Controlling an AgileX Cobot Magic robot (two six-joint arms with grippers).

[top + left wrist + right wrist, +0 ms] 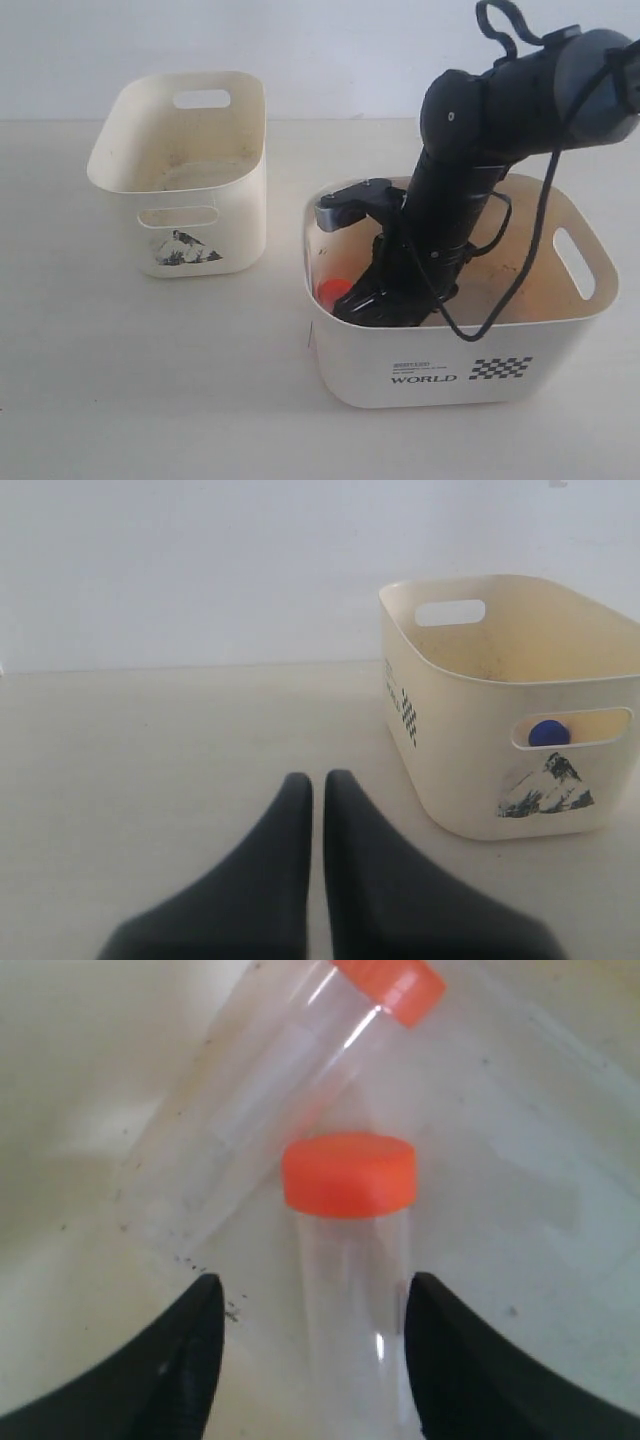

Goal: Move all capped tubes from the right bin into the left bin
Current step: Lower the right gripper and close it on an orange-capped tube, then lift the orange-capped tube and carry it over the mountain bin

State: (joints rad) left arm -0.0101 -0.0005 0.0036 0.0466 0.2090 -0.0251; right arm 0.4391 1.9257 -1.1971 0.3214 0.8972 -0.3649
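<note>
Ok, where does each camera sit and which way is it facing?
Exterior: raised, looking down on the table, left bin and right bin; the right arm reaches into the right bin.
Left wrist: low over the table, facing the left bin's sticker side, blue cap behind its slot; shut left gripper shows.
Right wrist: inside the right bin, looking down at two orange tubes; open right gripper straddles one.
Shared: exterior and left wrist, the left bin; exterior and right wrist, an orange cap.

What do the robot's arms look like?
The right arm is chunky and black with a grey upper shell, and thin black cables loop along it. The left end effector has two smooth black fingers that taper to points.
</note>
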